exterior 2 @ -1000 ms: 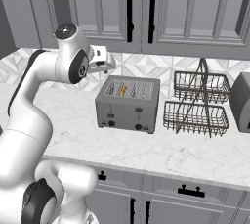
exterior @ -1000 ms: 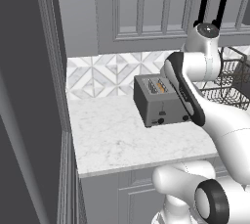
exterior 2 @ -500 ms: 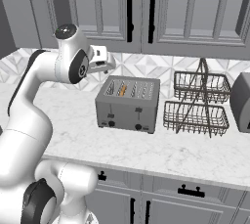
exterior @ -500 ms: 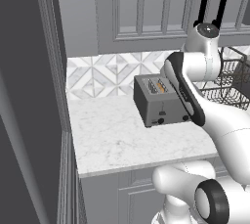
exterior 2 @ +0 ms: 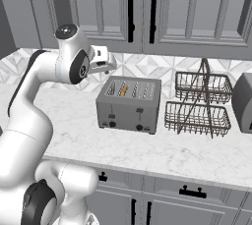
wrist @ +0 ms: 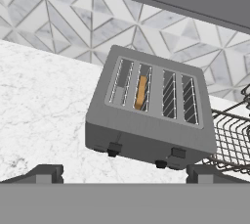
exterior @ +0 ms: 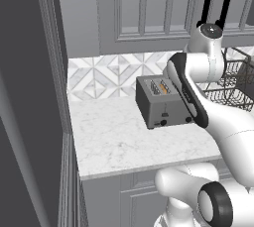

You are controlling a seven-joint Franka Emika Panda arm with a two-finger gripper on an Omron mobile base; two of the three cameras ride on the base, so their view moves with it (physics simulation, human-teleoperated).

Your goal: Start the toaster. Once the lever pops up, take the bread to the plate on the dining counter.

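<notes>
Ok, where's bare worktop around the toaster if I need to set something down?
Widest bare patch: worktop left of the toaster, out to the dark wall, and the strip before its knob face. Behind it only a narrow gap to the backsplash. Crowded on the other side: the wire basket rack stands close.

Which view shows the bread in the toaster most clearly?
The hand view: it looks down into the toaster, showing the bread in the second slot. Both base views show it as a small orange sliver.
</notes>
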